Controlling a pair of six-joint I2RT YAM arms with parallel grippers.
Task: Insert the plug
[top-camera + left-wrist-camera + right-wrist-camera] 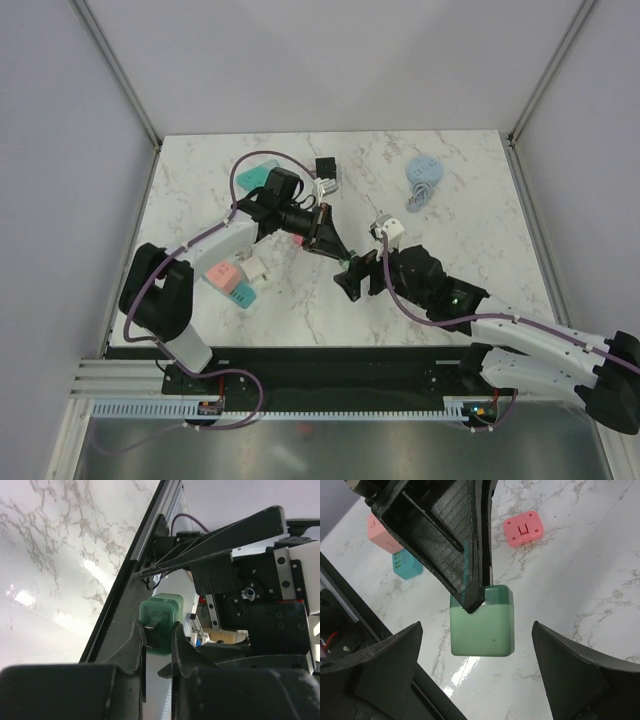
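The plug (482, 622) is a green translucent cube held in the air above the marble table. My left gripper (159, 630) is shut on it, its fingers (455, 545) pinching the end with the metal prongs (150, 628). In the right wrist view my right gripper (476, 627) stands open, one finger on each side of the plug and clear of it. From above, the two grippers meet at the plug (350, 263) near the table's middle, the right gripper (362, 272) just beside it.
A pink plug (523, 528) lies prongs-out on the table. Pink and teal blocks (232, 280) sit at the front left. A teal block (256, 174), black adapter (325, 164), white connector (385, 228) and blue cable bundle (424, 180) lie farther back.
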